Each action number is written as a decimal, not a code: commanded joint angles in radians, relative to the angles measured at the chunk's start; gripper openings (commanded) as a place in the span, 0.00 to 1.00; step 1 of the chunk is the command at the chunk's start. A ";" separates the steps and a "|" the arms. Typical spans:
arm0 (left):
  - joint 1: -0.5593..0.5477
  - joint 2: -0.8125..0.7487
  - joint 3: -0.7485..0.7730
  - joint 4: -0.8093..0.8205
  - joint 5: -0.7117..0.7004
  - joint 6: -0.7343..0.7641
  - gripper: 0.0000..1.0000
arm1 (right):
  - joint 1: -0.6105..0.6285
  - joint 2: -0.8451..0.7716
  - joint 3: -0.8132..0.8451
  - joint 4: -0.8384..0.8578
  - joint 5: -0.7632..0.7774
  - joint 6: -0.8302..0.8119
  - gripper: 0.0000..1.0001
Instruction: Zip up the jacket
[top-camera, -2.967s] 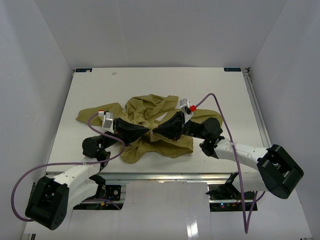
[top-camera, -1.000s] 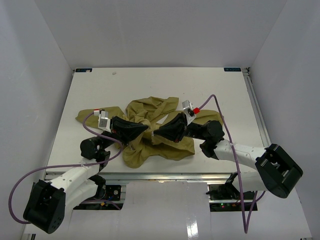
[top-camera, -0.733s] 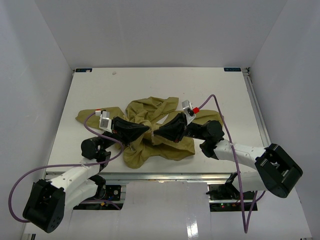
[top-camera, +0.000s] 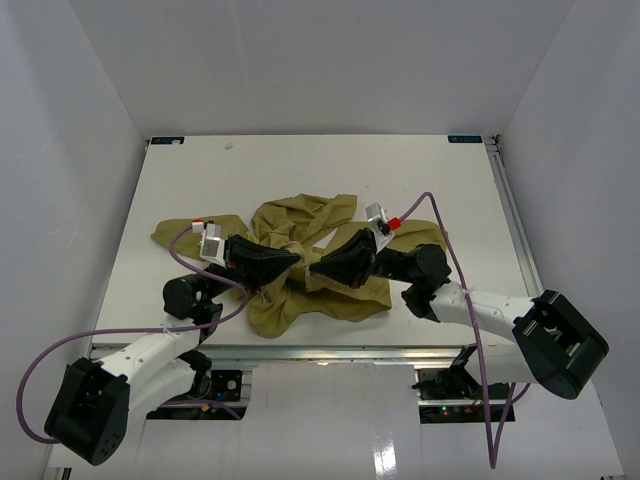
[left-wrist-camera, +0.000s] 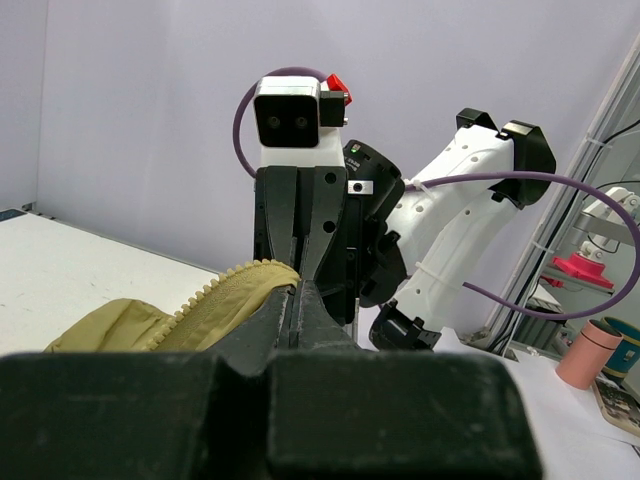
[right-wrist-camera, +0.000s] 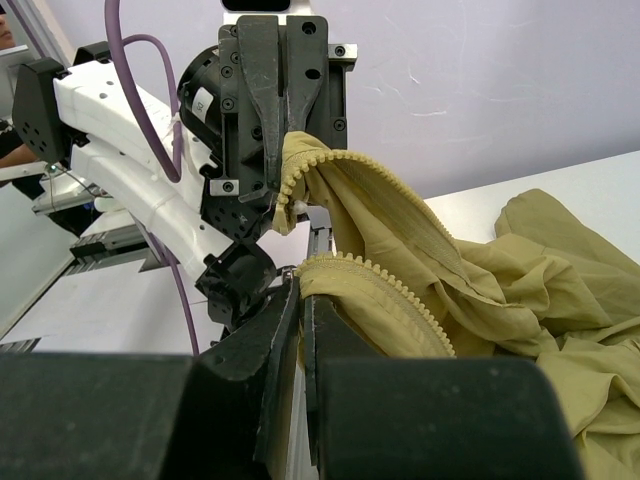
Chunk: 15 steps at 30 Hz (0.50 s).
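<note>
The olive-green jacket (top-camera: 300, 225) lies crumpled on the white table (top-camera: 320, 165), front middle. My left gripper (top-camera: 296, 262) is shut on one toothed zipper edge (left-wrist-camera: 235, 285) and holds it lifted. My right gripper (top-camera: 310, 270) is shut on the other zipper edge (right-wrist-camera: 390, 290), tip to tip with the left one. In the right wrist view the left gripper (right-wrist-camera: 283, 190) pinches its zipper strip just above mine. In the left wrist view the right gripper (left-wrist-camera: 297, 250) faces mine, very close. The zipper slider is not visible.
Purple cables (top-camera: 440, 225) loop from both wrists over the table. A jacket sleeve (top-camera: 185, 228) stretches left. White enclosure walls stand at both sides and the back. The table's near edge (top-camera: 330, 350) runs just below the jacket.
Over three seconds both grippers have barely moved above the jacket's front, each keeping its zipper edge; the fingertips still nearly meet. The jacket bunches slightly between them.
</note>
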 joint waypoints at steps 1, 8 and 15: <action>-0.006 -0.006 0.017 0.496 0.005 0.015 0.00 | 0.004 -0.038 0.000 0.125 0.007 -0.008 0.08; -0.007 -0.006 0.019 0.497 0.009 0.013 0.00 | 0.004 -0.038 0.011 0.120 0.004 -0.008 0.08; -0.007 -0.007 0.016 0.497 0.010 0.012 0.00 | 0.005 -0.032 0.024 0.111 0.004 -0.004 0.08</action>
